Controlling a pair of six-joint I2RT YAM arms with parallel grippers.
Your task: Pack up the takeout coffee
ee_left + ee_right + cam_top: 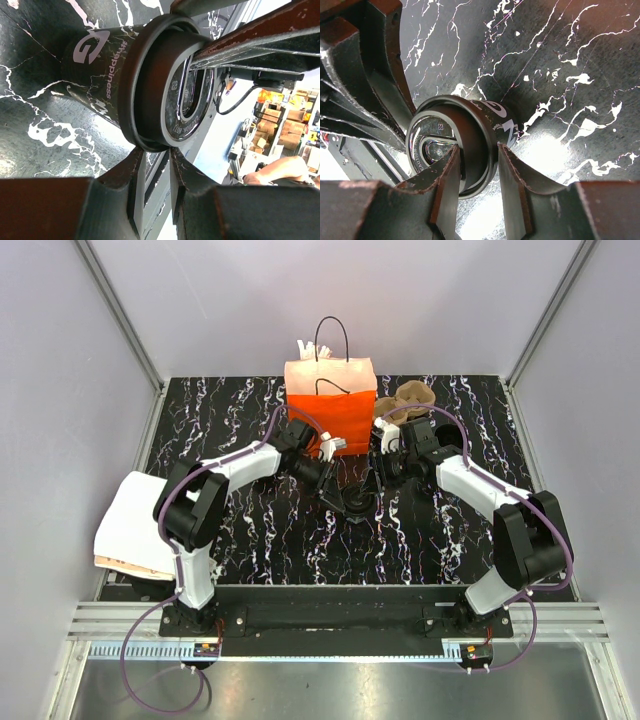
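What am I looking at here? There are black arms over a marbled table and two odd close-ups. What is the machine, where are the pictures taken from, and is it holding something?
These are two robot arms bolted at the near edge of a black marbled table. The wide picture comes from a fixed camera above and behind them; each close-up comes from a camera on one wrist. The left gripper and the right gripper each pinch the rim of the same takeout coffee, a small black lidded cup, between them. Behind it stands an orange paper bag. A brown crumpled thing lies beside the bag, and something white and flat rests at the table's left edge.
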